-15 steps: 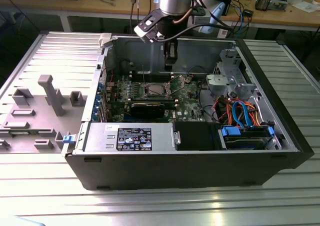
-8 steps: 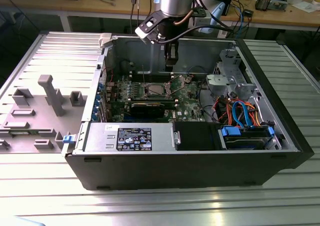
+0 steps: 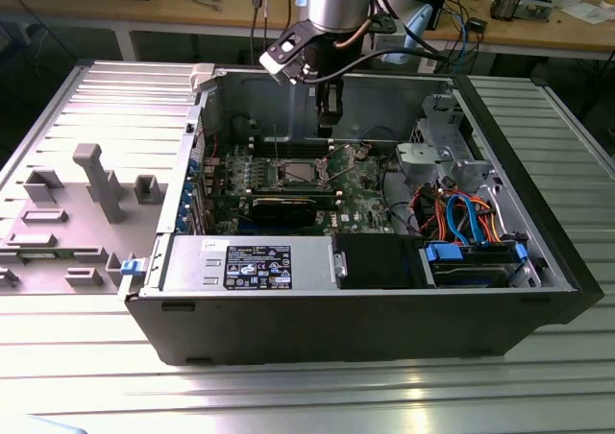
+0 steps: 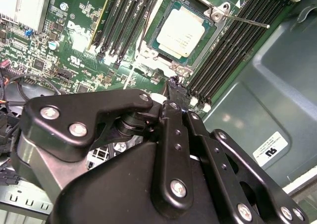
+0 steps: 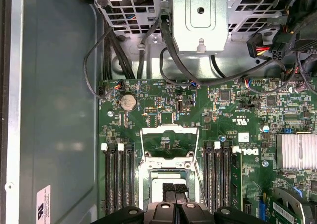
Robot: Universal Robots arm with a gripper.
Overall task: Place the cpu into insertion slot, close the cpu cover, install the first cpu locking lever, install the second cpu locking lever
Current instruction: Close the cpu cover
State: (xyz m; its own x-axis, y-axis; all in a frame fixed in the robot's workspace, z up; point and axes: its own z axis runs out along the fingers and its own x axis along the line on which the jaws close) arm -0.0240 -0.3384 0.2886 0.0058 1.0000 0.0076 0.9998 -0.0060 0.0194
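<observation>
Cpu (image 4: pixel 178 31), a small flat square chip with silvery-grey top and thin green rim, lies seated in the silver-bordered square insertion slot (image 4: pixel 148 60). Black gripper (image 4: pixel 173 85), fingers pressed together and empty, hovers well above the board, near the chip. Thin silvery cpu cover (image 5: pixel 168 131) stands open beyond the slot.

The silver-and-black cylindrical metal arm (image 3: pixel 336 2) is hanging vertically from above, and its black two-finger linkage gripper (image 3: pixel 328 125) is pointing straight down with both fingers (image 4: pixel 172 116) pressing flat against each other.
</observation>
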